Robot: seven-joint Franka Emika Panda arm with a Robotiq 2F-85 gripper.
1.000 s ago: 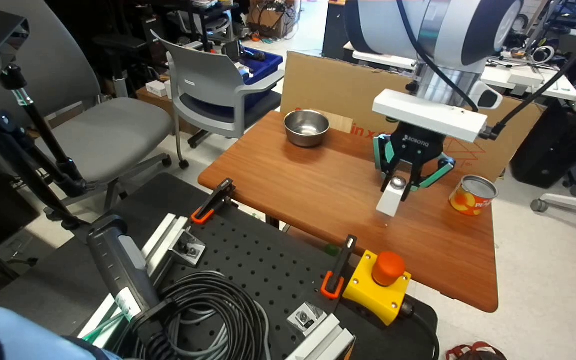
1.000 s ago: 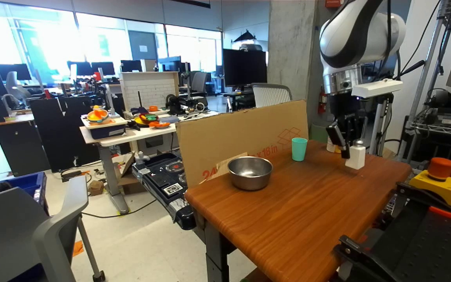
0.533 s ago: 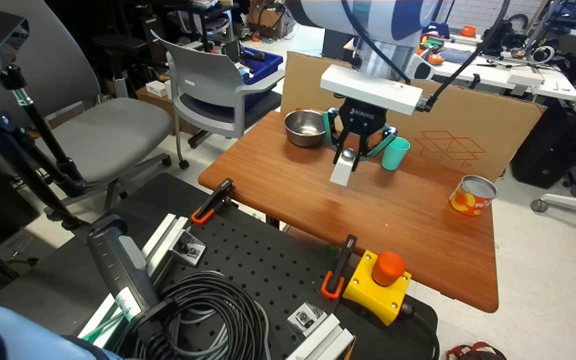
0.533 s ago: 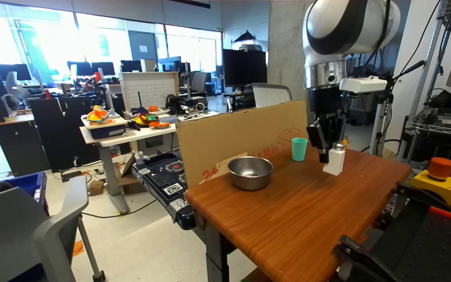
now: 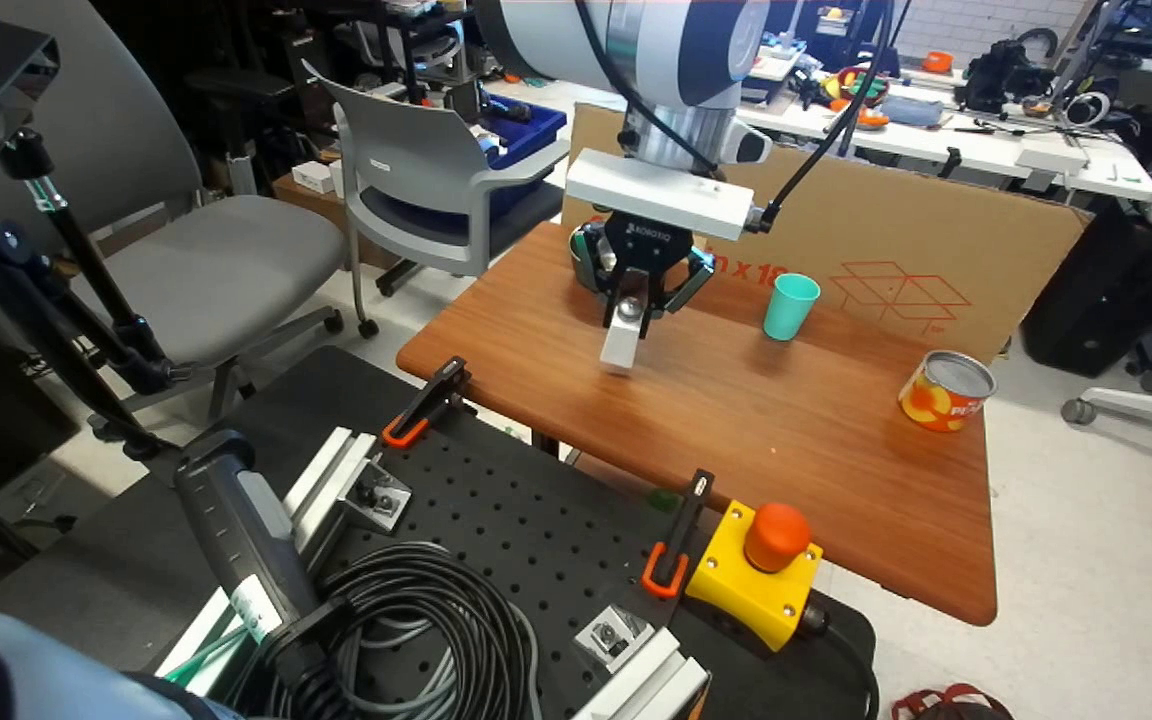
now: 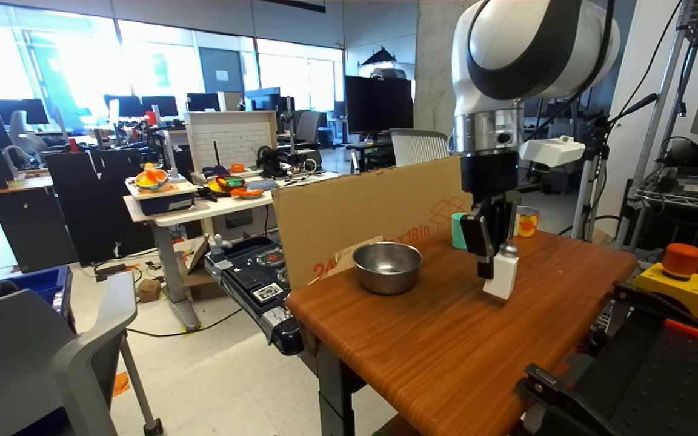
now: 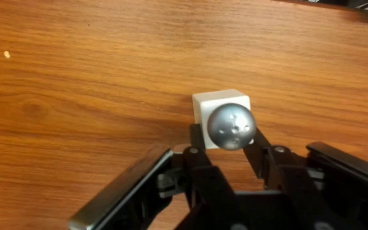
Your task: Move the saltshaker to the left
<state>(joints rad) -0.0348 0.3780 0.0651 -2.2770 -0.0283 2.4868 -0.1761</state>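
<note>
The saltshaker [image 5: 621, 347] is a white square-sided bottle with a domed metal cap. It also shows in an exterior view [image 6: 501, 275], leaning slightly, and in the wrist view from above [image 7: 224, 95]. My gripper [image 5: 628, 325] is shut on it, with a dark finger on each side of its upper body just below the cap. In the wrist view the fingers [image 7: 197, 135] press against it. Its base is low over the brown wooden table [image 5: 756, 420], left of the table's middle in that exterior view. I cannot tell whether the base touches the wood.
A steel bowl [image 6: 387, 269] stands near the far table edge, partly behind my gripper in an exterior view. A teal cup [image 5: 791, 307] and a fruit can [image 5: 946, 392] stand to the right. A cardboard sheet [image 5: 866, 230] borders the back. Clamps [image 5: 426, 405] hold the front edge.
My gripper has carried the saltshaker left, away from the can and past the teal cup, toward the bowl's side. The grip has stayed shut. The cup, can and bowl have not moved.
</note>
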